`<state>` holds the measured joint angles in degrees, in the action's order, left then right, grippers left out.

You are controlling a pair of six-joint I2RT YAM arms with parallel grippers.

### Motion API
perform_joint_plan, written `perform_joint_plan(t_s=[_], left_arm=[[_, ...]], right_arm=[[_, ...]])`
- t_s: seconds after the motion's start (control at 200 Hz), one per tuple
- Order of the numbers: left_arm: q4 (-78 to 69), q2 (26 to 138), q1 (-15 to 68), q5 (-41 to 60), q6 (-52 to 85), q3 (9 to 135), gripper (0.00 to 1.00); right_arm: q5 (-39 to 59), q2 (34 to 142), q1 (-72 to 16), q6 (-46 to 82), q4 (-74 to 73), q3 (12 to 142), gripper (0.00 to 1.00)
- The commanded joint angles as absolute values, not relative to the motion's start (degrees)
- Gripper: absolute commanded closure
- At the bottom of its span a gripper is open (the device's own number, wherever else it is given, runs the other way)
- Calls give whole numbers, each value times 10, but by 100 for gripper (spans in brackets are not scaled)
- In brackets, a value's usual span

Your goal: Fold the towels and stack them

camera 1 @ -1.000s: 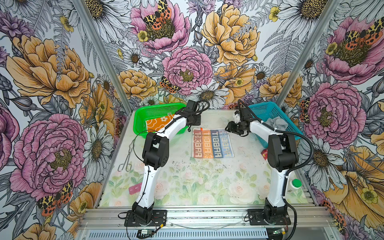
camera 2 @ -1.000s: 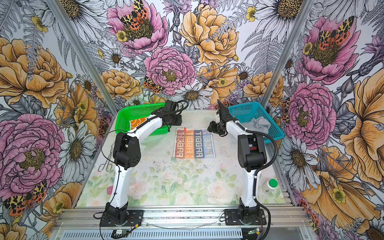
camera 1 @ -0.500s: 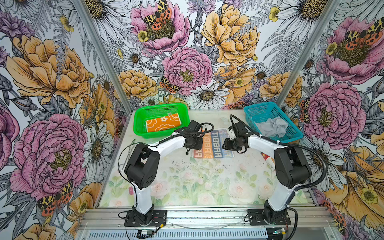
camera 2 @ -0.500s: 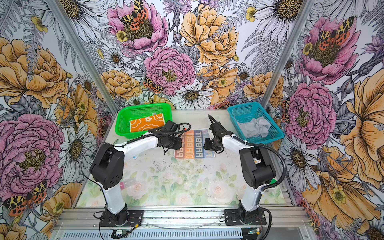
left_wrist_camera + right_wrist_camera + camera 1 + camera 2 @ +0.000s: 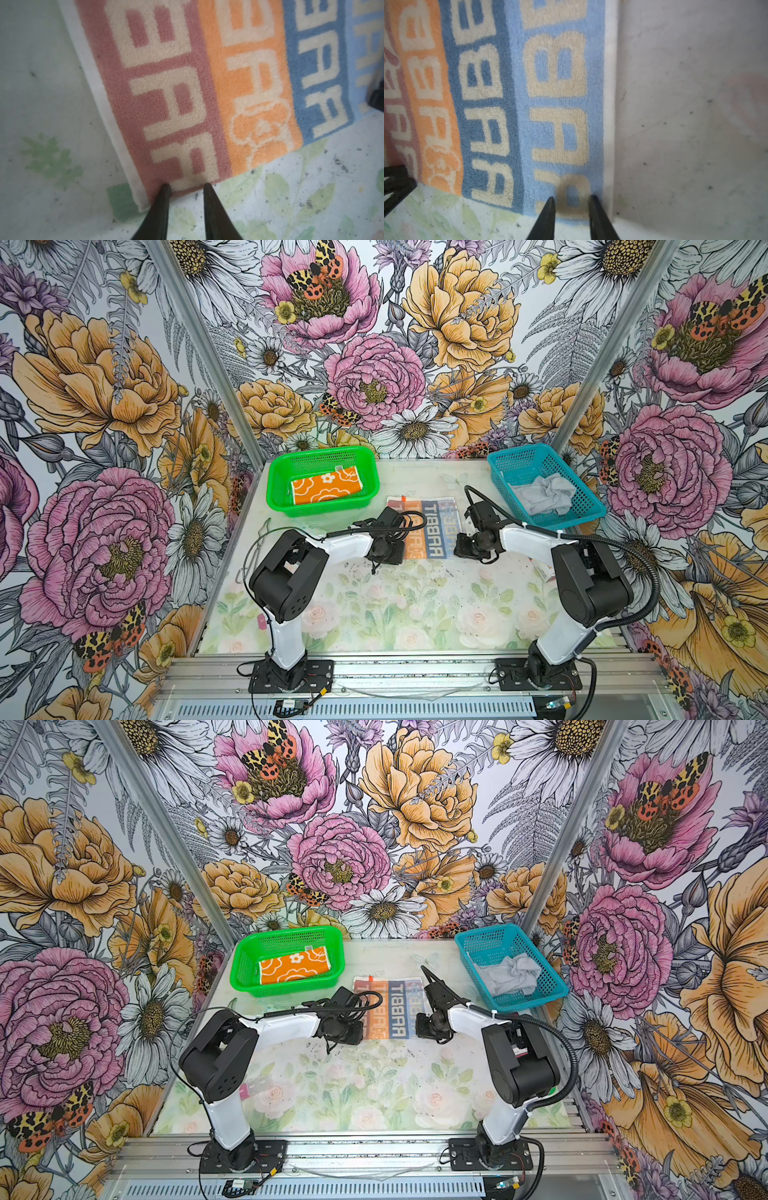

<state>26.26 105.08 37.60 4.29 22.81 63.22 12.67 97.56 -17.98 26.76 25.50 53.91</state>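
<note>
The lettered towel (image 5: 424, 526) (image 5: 390, 1006) lies flat mid-table, its red, orange and blue panels running toward me. My left gripper (image 5: 186, 186) (image 5: 386, 549) is low at the towel's near left corner. It is open, with its tips at the hem of the red panel (image 5: 166, 104). My right gripper (image 5: 572, 199) (image 5: 467, 549) is open at the near right corner, its tips over the light blue panel (image 5: 560, 104). The orange flowered towel (image 5: 326, 489) lies folded in the green basket (image 5: 324, 508). The grey towel (image 5: 544, 493) sits crumpled in the teal basket (image 5: 519, 450).
A red-white carton (image 5: 542, 570) lies partly hidden behind the right arm's elbow. A small packet (image 5: 261, 620) lies near the left table edge, and a thin wire loop (image 5: 249, 547) beside the left arm. Both baskets stand at the back corners.
Both arms have pulled back from the towel's far edge to its near corners and dropped low. Both pairs of jaws have narrowed.
</note>
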Motion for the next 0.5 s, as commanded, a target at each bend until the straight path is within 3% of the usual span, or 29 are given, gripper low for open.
perform_joint_plan(t_s=[0.0, 0.49], left_arm=[[263, 1030, 371, 33, 244, 601, 70], [230, 919, 360, 44, 291, 484, 67]], right_arm=[[113, 954, -185, 283, 272, 502, 71], [96, 880, -189, 308, 274, 417, 71]])
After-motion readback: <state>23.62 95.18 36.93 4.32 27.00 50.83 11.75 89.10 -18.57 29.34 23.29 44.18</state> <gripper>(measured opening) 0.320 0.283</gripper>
